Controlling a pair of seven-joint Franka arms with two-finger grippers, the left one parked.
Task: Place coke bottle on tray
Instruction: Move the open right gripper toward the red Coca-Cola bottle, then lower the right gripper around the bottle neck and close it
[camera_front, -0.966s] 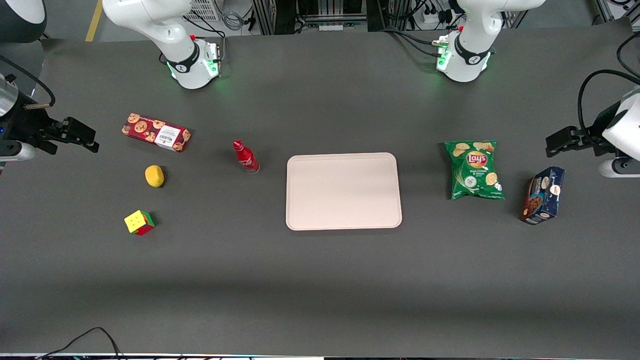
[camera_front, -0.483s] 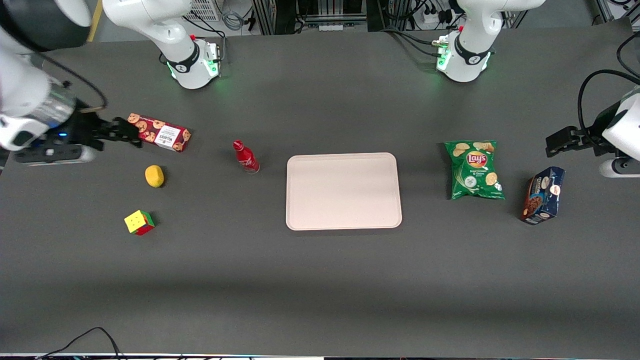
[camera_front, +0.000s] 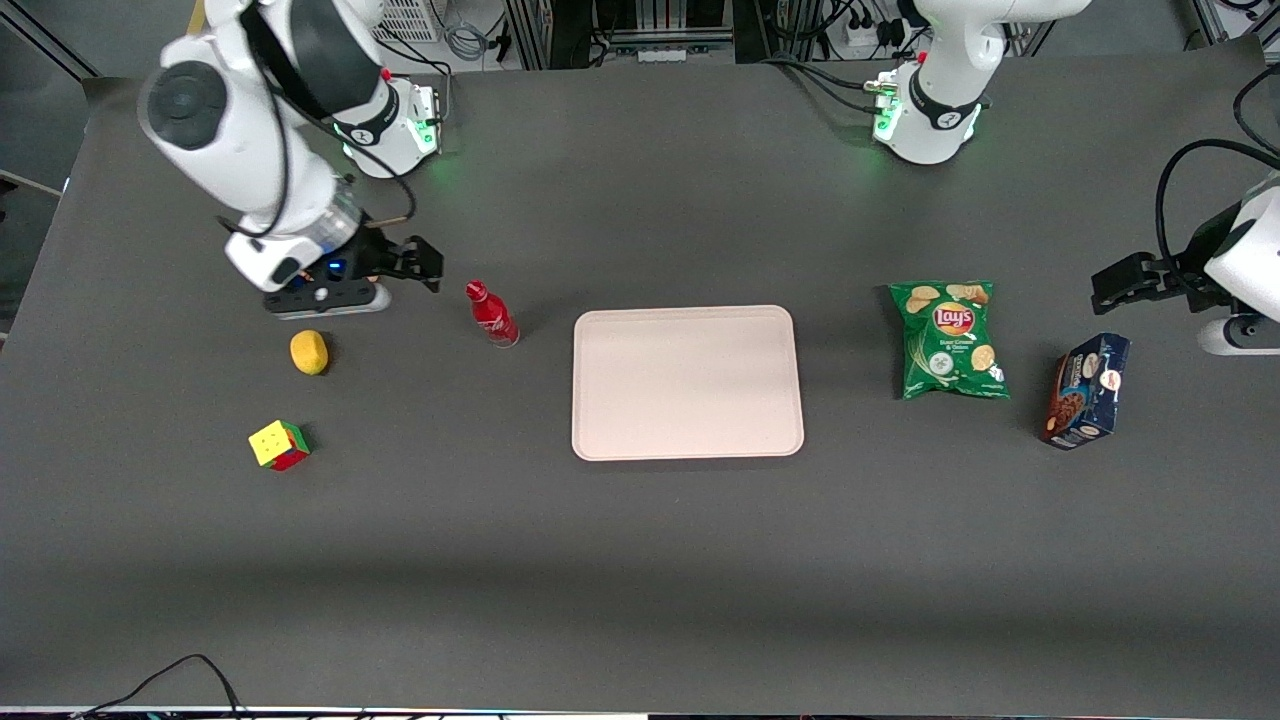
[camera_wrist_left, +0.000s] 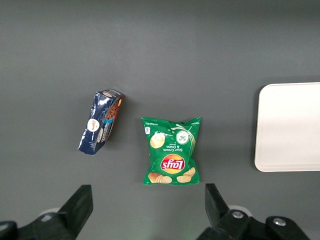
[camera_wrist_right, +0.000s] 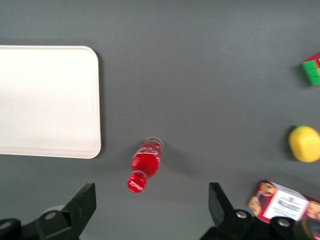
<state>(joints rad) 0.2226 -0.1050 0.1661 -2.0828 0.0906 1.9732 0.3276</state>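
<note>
Approach step: gripper (camera_front: 425, 262), fingers apart and empty, poised above table (camera_front: 640, 560) beside upright coke bottle (camera_front: 491, 314); bottle mid-table, near tray (camera_front: 688, 440). Next: centring over bottle, descending, closing.

Clearance, as I read it: my gripper (camera_front: 425, 262), fingers spread wide, hangs above the table (camera_front: 640, 560) just beside the coke bottle (camera_front: 491, 314), with bare surface between them. Bottle stands upright and alone; open table separates it from the tray (camera_front: 688, 440). Tray surface bare. Lemon (camera_front: 309, 352) and puzzle cube (camera_front: 279, 445) sit nearer the front camera, toward the working arm's end. Cookie box (camera_wrist_right: 282, 202) lies under the wrist.
</note>
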